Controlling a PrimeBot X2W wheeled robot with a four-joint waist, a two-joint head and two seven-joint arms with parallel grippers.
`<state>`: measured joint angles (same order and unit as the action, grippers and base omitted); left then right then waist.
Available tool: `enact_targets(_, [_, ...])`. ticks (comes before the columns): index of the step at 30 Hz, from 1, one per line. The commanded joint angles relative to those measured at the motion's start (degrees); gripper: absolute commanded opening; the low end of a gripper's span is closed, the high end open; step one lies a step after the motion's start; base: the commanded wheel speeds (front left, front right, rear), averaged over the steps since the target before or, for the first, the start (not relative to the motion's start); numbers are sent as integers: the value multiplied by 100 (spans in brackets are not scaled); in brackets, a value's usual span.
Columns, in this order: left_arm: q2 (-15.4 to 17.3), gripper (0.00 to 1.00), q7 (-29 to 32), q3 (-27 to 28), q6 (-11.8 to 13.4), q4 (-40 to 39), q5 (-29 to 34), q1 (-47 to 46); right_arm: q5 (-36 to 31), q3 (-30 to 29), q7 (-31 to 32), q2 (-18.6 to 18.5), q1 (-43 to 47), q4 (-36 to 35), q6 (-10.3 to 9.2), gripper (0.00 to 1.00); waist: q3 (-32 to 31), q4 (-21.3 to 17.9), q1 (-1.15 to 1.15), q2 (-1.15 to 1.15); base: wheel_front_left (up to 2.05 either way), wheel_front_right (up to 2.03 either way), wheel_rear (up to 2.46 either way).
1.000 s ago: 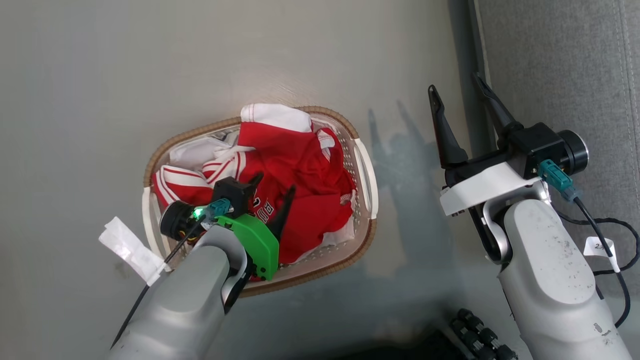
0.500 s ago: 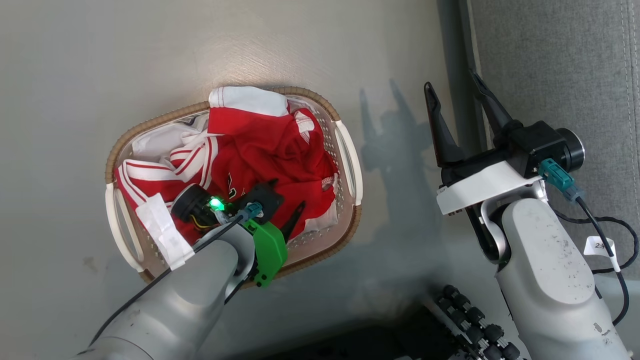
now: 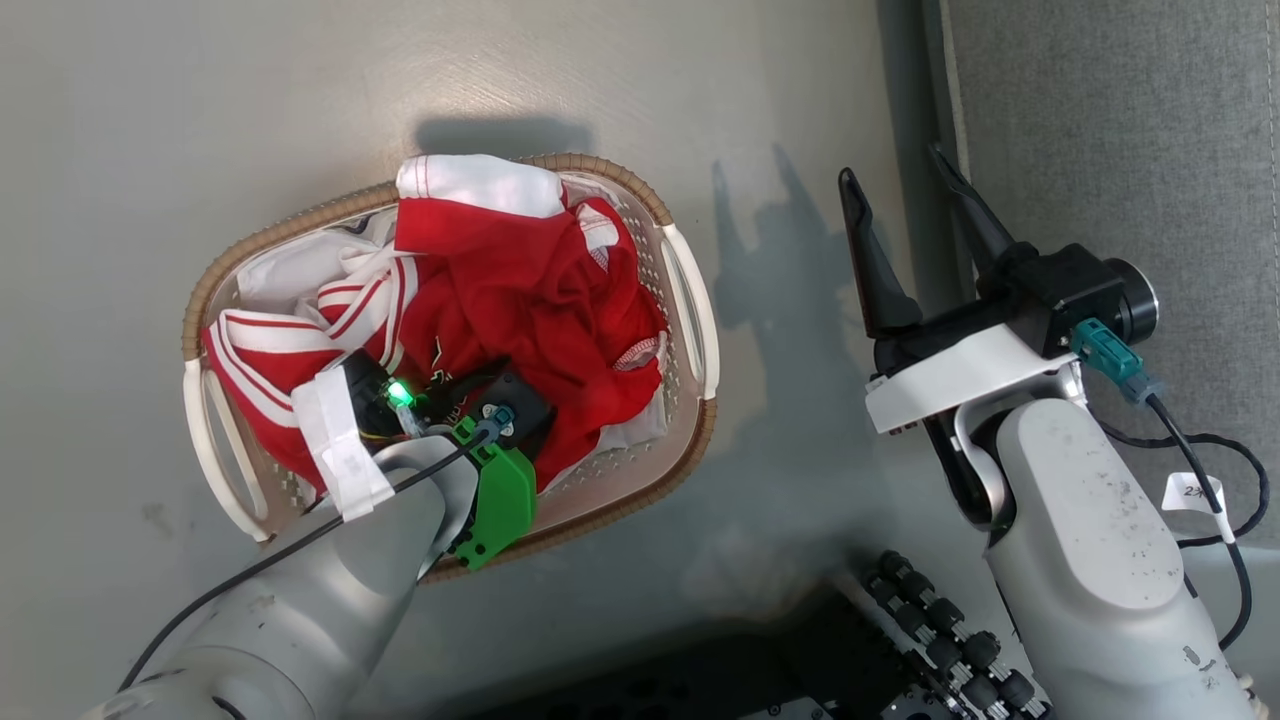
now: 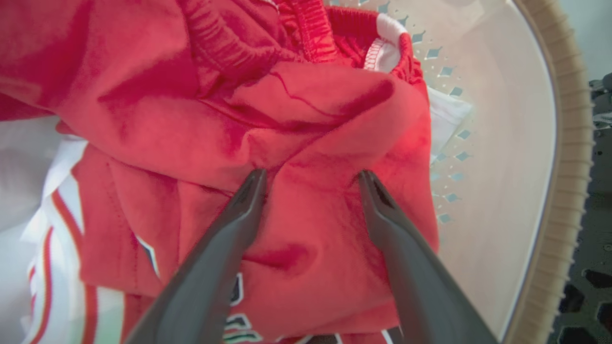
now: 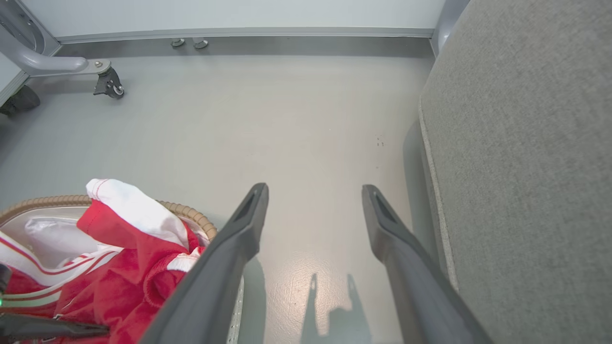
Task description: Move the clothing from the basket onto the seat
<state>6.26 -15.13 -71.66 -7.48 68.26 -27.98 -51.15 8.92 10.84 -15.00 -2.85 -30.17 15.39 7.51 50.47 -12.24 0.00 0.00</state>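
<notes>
Left wrist view: left gripper (image 4: 311,177) spread wide, tips pressed into red clothing (image 4: 306,110) inside basket (image 4: 569,143). Tbh, pinch fat fold before lifting. Right gripper (image 3: 892,168) open too, hanging beside basket.

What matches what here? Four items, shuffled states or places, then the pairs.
1. left hand
2. right hand
3. clothing
4. seat

A. grey, at the robot's right
B. open, tips against the clothing
C. heaped in the basket
D. open over the floor

Pairs: 1-B, 2-D, 3-C, 4-A
</notes>
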Motion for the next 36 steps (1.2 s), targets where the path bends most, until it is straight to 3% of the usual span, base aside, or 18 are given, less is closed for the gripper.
enact_targets(1, [4,100,-4,-20,1,100,106,-118,45,32,-28,-13,-28,-6,-4,100,42,-29,0,0,0,0,0])
enact_targets(8, [-62,100,417,-121,142,463,579,-285,146,137,-28,-15,-54,11,-4,100,149,-100,0,0,0,0,0])
enact_targets(22, [82,99,1055,-139,261,570,637,-382,168,156,-28,-16,-103,61,-4,100,229,-37,0,0,0,0,0])
enact_targets(24, [73,49,1135,-142,273,576,647,-378,157,157,-28,-15,-103,71,-4,100,230,-25,0,0,0,0,0])
enact_targets(25, [68,18,1150,-141,278,576,641,-380,153,160,-28,-15,-107,75,-4,100,230,-21,0,0,0,0,0])
enact_targets(26, [62,0,1184,-140,282,576,622,-380,148,160,-28,-15,-114,81,-4,100,228,-16,0,0,0,0,0])
enact_targets(31, [37,0,1298,7,260,579,403,-310,155,159,-28,-15,-86,111,-4,100,176,7,0,0,0,0,0])
enact_targets(36, [-86,0,873,143,230,558,214,-205,179,131,-28,-14,-75,207,-4,100,21,48,0,0,0,0,0])
